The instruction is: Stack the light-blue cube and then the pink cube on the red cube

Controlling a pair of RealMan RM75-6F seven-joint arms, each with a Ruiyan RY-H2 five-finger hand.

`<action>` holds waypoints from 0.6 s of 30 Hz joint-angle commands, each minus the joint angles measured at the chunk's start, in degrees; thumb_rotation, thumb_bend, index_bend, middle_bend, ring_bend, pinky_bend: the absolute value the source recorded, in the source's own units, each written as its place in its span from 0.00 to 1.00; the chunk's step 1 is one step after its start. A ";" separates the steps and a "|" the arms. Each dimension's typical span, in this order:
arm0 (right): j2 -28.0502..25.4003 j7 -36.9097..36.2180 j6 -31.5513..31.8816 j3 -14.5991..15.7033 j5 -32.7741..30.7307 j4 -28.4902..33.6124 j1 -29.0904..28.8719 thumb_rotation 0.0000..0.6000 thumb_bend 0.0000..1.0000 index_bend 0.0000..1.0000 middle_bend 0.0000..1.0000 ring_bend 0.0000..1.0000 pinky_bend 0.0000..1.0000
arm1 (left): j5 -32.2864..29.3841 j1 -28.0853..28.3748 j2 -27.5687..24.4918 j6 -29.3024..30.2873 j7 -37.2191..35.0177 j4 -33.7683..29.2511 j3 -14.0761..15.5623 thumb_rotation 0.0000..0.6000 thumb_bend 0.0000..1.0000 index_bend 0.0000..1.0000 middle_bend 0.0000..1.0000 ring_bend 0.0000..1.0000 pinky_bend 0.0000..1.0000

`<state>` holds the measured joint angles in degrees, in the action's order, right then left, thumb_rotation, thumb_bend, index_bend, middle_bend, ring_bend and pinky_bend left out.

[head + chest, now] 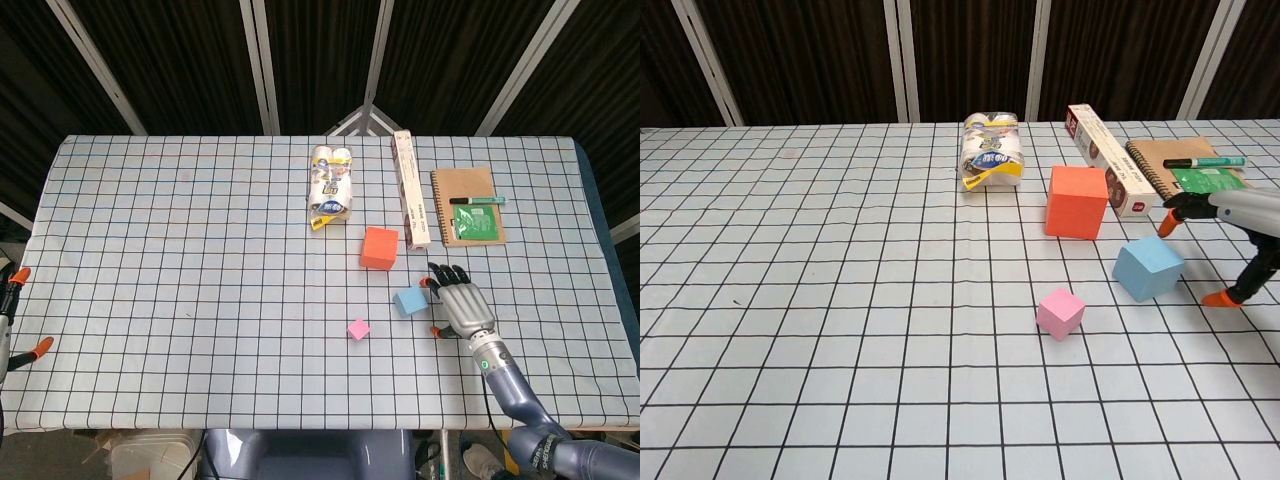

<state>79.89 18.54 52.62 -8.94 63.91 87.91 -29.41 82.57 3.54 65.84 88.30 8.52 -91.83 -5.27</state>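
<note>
Table (150, 250) with a checked cloth carries all items. Right hand (461, 302) hovers just right of the light-blue cube (409, 300), palm down, fingers apart, holding nothing; in the chest view its orange fingertips (1167, 224) flank that cube (1148, 268) without visibly touching it. Left hand (8, 322) shows only partly at the left table edge; it is open and holds nothing. Red cube (379, 248) stands behind the light-blue cube, clear of it. Pink cube (358, 329) lies nearest the front edge, left of the light-blue cube.
</note>
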 commanded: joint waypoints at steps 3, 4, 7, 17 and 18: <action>0.70 -0.29 -0.07 0.33 0.04 -0.80 -0.65 1.00 0.25 0.25 0.00 0.00 0.00 | -0.39 0.03 0.16 0.02 0.38 -0.06 -0.16 1.00 0.16 0.04 0.00 0.00 0.00; 0.78 -0.26 -0.06 0.37 0.03 -0.88 -0.74 1.00 0.25 0.25 0.00 0.00 0.00 | -0.42 0.06 0.18 0.00 0.42 -0.06 -0.18 1.00 0.16 0.04 0.00 0.00 0.00; 1.19 -0.06 0.18 0.41 -0.11 -0.97 -1.14 1.00 0.25 0.25 0.00 0.00 0.00 | -0.47 0.17 0.27 -0.17 0.69 -0.06 -0.15 1.00 0.16 0.04 0.00 0.00 0.00; 2.30 0.83 0.03 0.58 -1.29 -1.48 -2.42 1.00 0.25 0.25 0.00 0.00 0.00 | -0.78 0.12 0.21 -0.03 0.63 -0.07 -0.26 1.00 0.16 0.04 0.00 0.00 0.00; 2.42 0.82 0.06 0.51 -1.42 -1.62 -2.51 1.00 0.25 0.25 0.00 0.00 0.00 | -0.80 0.11 0.20 -0.04 0.60 -0.06 -0.25 1.00 0.16 0.04 0.00 0.00 0.00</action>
<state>82.24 19.36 52.66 -8.39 62.56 86.37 -31.86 81.77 3.65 66.04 88.26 9.11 -91.90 -5.53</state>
